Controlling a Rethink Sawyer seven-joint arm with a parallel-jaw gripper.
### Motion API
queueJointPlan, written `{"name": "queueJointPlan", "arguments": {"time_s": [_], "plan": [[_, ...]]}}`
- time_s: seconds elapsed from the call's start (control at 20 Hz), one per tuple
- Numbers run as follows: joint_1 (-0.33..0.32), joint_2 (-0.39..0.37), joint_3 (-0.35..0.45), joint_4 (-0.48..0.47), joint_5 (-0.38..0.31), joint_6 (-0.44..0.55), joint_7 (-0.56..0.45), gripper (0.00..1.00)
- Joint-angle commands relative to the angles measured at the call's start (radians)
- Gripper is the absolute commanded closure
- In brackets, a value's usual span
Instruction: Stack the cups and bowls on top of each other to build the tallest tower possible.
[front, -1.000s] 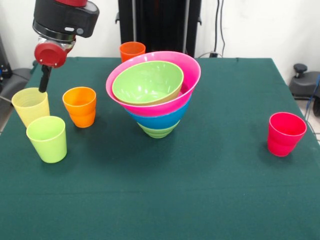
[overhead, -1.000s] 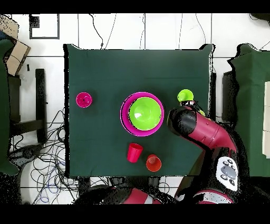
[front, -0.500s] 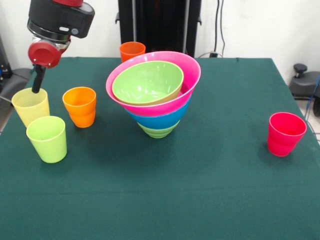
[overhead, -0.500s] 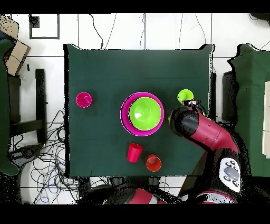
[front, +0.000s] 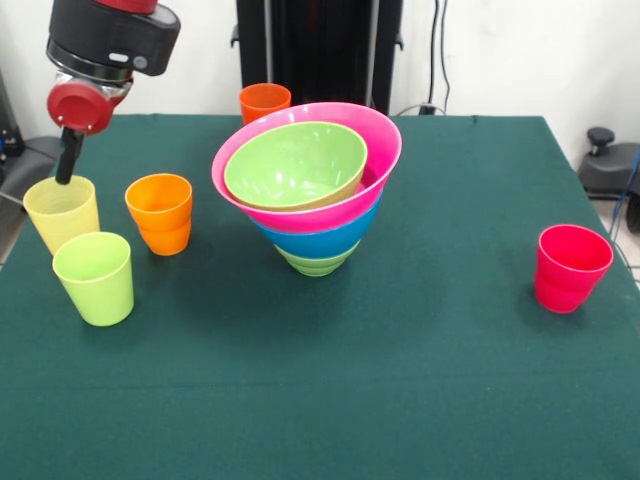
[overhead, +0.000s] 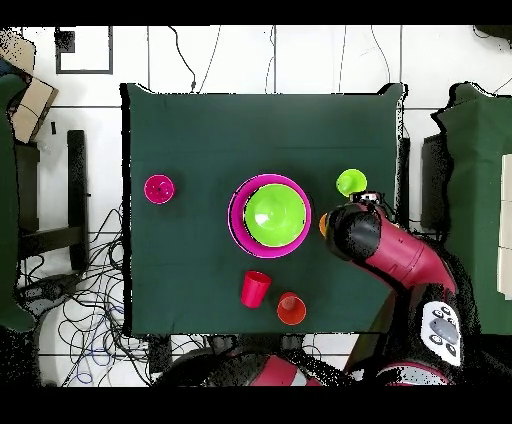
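The tower (front: 308, 185) stands mid-table: a small light green bowl at the bottom, then a blue bowl (front: 320, 240), a pink bowl (front: 378, 160), and a large light green bowl (front: 295, 162) tilted inside the pink one. My gripper (front: 68, 158) hangs at the far rim of the pale yellow cup (front: 62, 212). Beside that cup stand a lime green cup (front: 94, 277) and an orange cup (front: 160, 213). A second orange cup (front: 264, 101) is behind the tower and a pinkish-red cup (front: 571, 267) stands alone on the right. From above, my arm (overhead: 355, 233) hides the yellow cup, and a red cup (overhead: 255, 288) sits by an orange one (overhead: 291, 308).
The green cloth table (front: 400, 400) ends close to the left of the yellow cup. In the overhead view the lime green cup (overhead: 351, 182) stands near the table's right edge and the pinkish-red cup (overhead: 158, 188) near its left edge.
The gripper has shifted left in the front view, from beside the yellow cup's right rim to above its far rim. The cups and bowls have not moved.
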Motion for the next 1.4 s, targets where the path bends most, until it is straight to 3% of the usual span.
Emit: {"name": "queueJointPlan", "arguments": {"time_s": [0.05, 1.4], "plan": [[-0.003, 0.057, 0.125, 0.054, -0.092, -0.059, -0.022, 0.0], [-0.011, 0.106, 0.13, 0.055, -0.116, -0.142, 0.007, 0.0]]}}
